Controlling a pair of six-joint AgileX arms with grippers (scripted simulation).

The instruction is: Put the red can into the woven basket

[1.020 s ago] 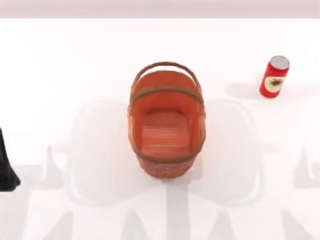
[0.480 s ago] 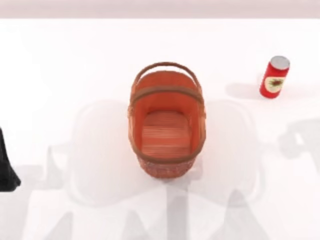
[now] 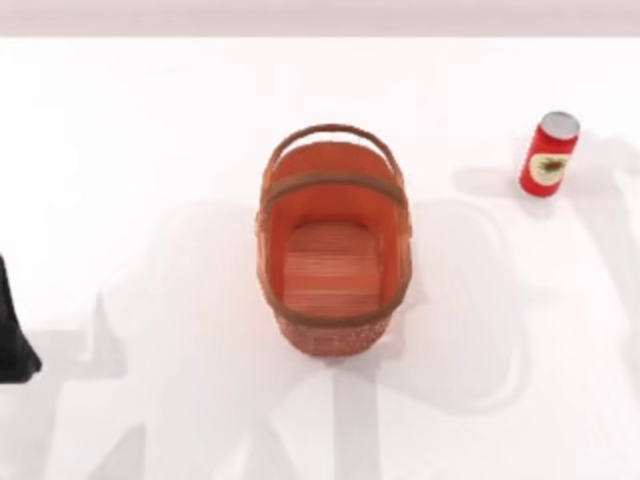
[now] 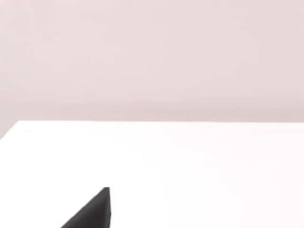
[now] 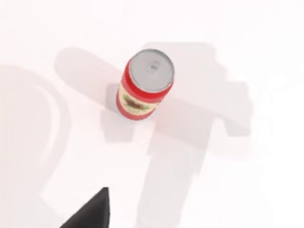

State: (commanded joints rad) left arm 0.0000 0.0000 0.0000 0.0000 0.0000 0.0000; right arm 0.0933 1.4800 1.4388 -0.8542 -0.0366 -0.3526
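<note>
Small red cylindrical can (image 3: 549, 154) upright near table's (image 3: 150, 130) right edge, oval orange-red woven basket (image 3: 333, 245) at centre, well apart, left arm (image 3: 14, 325) parked at left edge, jaws' state cannot be told.

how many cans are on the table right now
1. The red can stands upright on the table near its far right side, well apart from the woven basket at the middle. The basket floor shows no can; none seems hidden.
</note>
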